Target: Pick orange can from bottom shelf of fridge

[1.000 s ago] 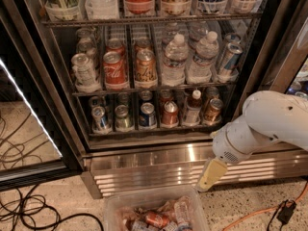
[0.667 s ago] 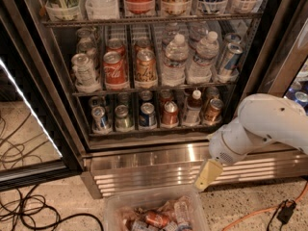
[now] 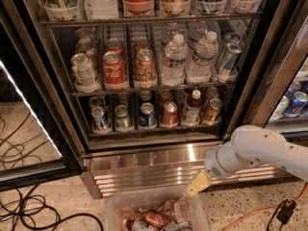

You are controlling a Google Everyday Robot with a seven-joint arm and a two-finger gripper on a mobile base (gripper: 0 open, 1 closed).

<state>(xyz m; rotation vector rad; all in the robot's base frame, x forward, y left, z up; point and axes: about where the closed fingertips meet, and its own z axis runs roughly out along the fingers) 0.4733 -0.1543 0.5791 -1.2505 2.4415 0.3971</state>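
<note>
The fridge stands open, with wire racks above a ribbed steel base panel. The bottom shelf holds small cans in narrow lanes. The orange can, amber with a silver top, stands upright in the far right lane, next to a small bottle. A redder can stands two lanes to its left. My gripper, on the white arm, hangs low in front of the base panel. It is below the orange can, slightly to its left, and well apart from it, holding nothing that I can see.
A clear plastic bin of cans and bottles sits on the floor just below the gripper. Black cables lie at the left and an orange cable at the right. The middle rack holds a Coca-Cola can and water bottles.
The arm and gripper have moved a little to the left and downward, toward the bin. The cans on the shelves have not moved.
</note>
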